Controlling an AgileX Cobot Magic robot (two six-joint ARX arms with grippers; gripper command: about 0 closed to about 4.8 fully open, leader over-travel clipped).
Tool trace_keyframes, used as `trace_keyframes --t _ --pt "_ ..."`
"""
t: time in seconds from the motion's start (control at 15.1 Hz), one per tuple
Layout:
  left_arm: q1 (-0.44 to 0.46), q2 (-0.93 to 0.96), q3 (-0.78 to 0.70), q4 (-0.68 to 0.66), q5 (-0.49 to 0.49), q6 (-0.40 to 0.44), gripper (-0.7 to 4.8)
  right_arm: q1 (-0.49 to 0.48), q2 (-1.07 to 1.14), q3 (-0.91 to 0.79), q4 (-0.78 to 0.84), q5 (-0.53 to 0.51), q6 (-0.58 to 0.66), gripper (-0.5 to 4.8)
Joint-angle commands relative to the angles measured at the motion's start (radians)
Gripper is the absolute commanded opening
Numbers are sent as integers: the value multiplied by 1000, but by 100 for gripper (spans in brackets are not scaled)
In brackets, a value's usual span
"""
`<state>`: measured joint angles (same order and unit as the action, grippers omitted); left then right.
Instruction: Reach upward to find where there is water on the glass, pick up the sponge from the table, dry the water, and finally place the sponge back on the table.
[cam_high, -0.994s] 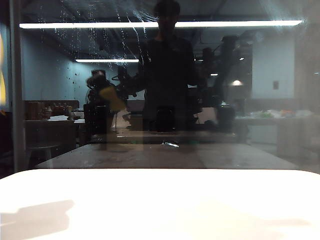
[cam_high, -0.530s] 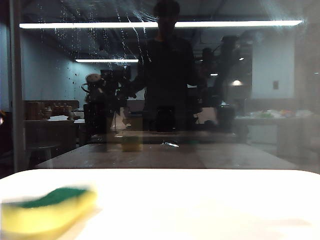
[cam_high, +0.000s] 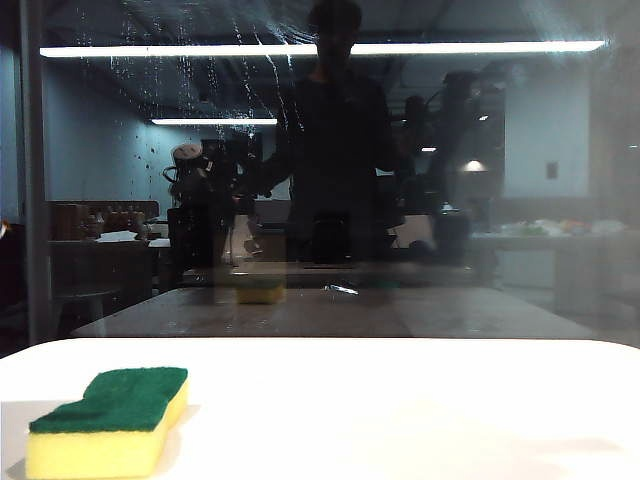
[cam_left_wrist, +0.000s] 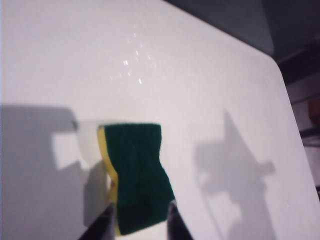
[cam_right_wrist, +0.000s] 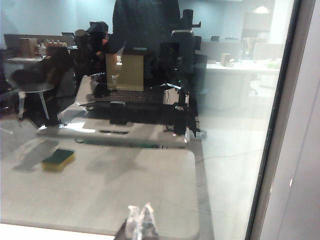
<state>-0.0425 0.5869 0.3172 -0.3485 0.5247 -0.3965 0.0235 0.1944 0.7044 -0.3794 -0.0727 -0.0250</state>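
The sponge (cam_high: 115, 420), yellow foam with a dark green top, lies flat on the white table (cam_high: 400, 410) at the front left. In the left wrist view, my left gripper (cam_left_wrist: 140, 206) is open, its two dark fingertips (cam_left_wrist: 106, 220) flanking the near end of the sponge (cam_left_wrist: 137, 175); whether they touch it I cannot tell. The glass (cam_high: 450, 200) stands behind the table. Water (cam_high: 200, 60) shows on it as droplets and pale streaks high at the upper left. My right gripper (cam_right_wrist: 140, 216) is shut and empty, pointing at the glass (cam_right_wrist: 150, 100). Neither gripper shows directly in the exterior view.
A grey frame strip (cam_high: 33, 180) runs down the pane's left side, and another frame strip (cam_right_wrist: 295, 125) shows in the right wrist view. The pane mirrors a person (cam_high: 335, 150), both arms, the light bars and a dim image of the sponge (cam_high: 260, 288).
The sponge dropped into view, a blur at the front left half a second ago, and now rests still on the table. The yellow patch in the mirrored left arm is gone.
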Motion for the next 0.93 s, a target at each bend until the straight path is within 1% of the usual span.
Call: trace_keyframes --t 0.07,0.13,0.2,0.33,0.46,0.6,0.66,0.8,0.93 --pt "-1 -117 6 -13 -130 51 19 2 0 5 16 4 3 -5" --pt "-1 -176 6 -30 -196 73 18 2 0 5 16 12 3 -5" --pt "-1 -257 6 -40 -246 123 16 2 0 5 14 28 3 -5" --pt "0 -377 6 -39 -295 219 2 2 0 4 14 29 3 -5" --pt "0 -505 5 -40 -384 245 -6 2 -10 -29 22 29 4 -5" --pt "0 -557 3 -40 -402 261 -6 2 -52 -85 39 30 18 -5" --pt "0 -577 2 -39 -406 274 -6 2 -93 -124 49 50 25 -5" --pt "0 -584 -1 -33 -437 295 -6 2 -152 -175 59 93 25 -5" --pt "0 -584 -4 -15 -454 318 -6 2 -191 -226 62 97 25 -5"
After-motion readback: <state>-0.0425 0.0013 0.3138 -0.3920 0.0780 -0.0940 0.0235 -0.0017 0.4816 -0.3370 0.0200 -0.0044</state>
